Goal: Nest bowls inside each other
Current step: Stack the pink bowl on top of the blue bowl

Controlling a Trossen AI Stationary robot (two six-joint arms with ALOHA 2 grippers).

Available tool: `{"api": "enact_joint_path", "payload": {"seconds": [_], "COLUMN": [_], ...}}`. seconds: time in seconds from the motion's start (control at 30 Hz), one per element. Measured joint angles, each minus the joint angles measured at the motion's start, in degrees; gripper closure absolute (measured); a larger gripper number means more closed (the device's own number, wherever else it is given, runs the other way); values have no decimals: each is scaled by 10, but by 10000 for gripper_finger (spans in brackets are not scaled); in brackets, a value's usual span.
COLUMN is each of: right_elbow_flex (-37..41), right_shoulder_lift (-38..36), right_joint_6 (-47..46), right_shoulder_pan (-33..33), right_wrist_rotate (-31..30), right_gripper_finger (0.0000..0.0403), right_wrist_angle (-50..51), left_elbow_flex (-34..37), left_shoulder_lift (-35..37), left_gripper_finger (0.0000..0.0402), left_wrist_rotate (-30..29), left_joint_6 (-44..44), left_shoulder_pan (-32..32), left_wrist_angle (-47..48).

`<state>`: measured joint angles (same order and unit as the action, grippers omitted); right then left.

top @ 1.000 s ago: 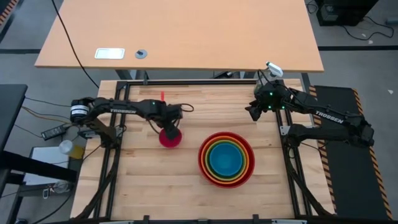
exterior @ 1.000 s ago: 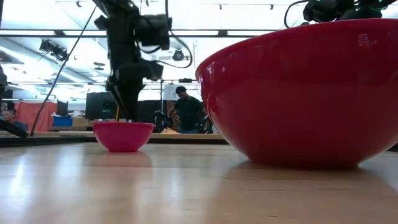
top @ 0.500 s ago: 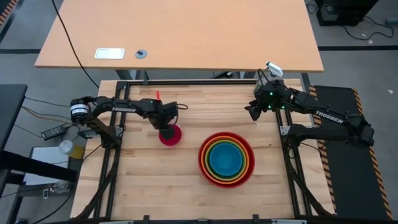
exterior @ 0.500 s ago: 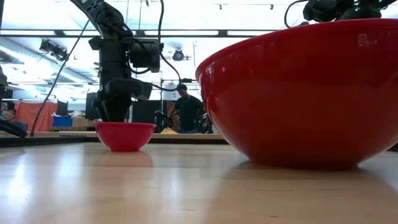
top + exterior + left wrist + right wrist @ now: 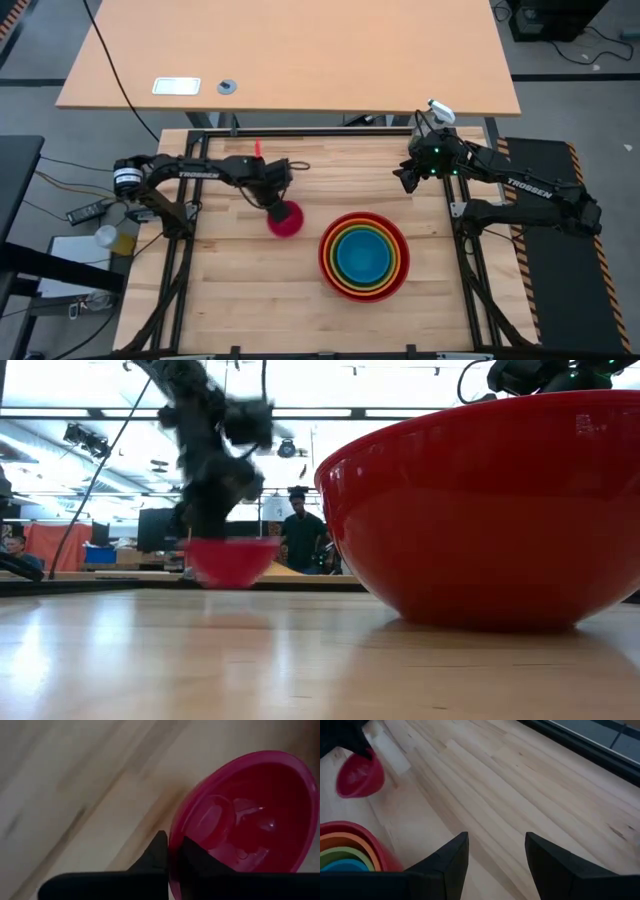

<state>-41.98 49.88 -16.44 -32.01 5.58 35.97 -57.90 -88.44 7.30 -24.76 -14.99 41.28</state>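
Observation:
The small magenta pink bowl hangs just above the wooden table, left of centre, with my left gripper shut on its rim. To its right the red bowl rests on its base, with the orange, lime green and blue bowls nested inside. My right gripper waits open above the table's far right. It holds nothing. My left gripper pinches the pink bowl's rim on its far left side, one finger inside the bowl and one outside. The fingers come steeply from above. The bowl is lifted clear of the table and hangs tilted below them.
A black metal frame runs along the table's left and right edges. A clear spray bottle stands at the table's back right corner. Bare wood lies between the pink bowl and the stack. A person stands in the room behind.
My left gripper has taken hold of the pink bowl's rim and raised it off the table. It has carried the bowl a little toward the table's right, toward the stack. The bowl now hangs tilted.

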Motion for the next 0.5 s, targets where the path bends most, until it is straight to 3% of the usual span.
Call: {"api": "enact_joint_path", "payload": {"seconds": [0.23, 0.5], "right_elbow_flex": [0, 0], "right_shoulder_lift": [5, 37], "right_joint_6": [1, 12], "right_shoulder_pan": [0, 0], "right_wrist_rotate": [0, 13], "right_gripper_finger": [202, 202], "right_wrist_angle": [0, -4], "left_elbow_flex": [-175, -426], "left_shoulder_lift": [-35, -198], "left_gripper_finger": [391, 391], "left_wrist_rotate": [-15, -32], "left_joint_6": [8, 16], "left_shoulder_pan": [45, 106], "left_wrist_angle": [8, 81]}}
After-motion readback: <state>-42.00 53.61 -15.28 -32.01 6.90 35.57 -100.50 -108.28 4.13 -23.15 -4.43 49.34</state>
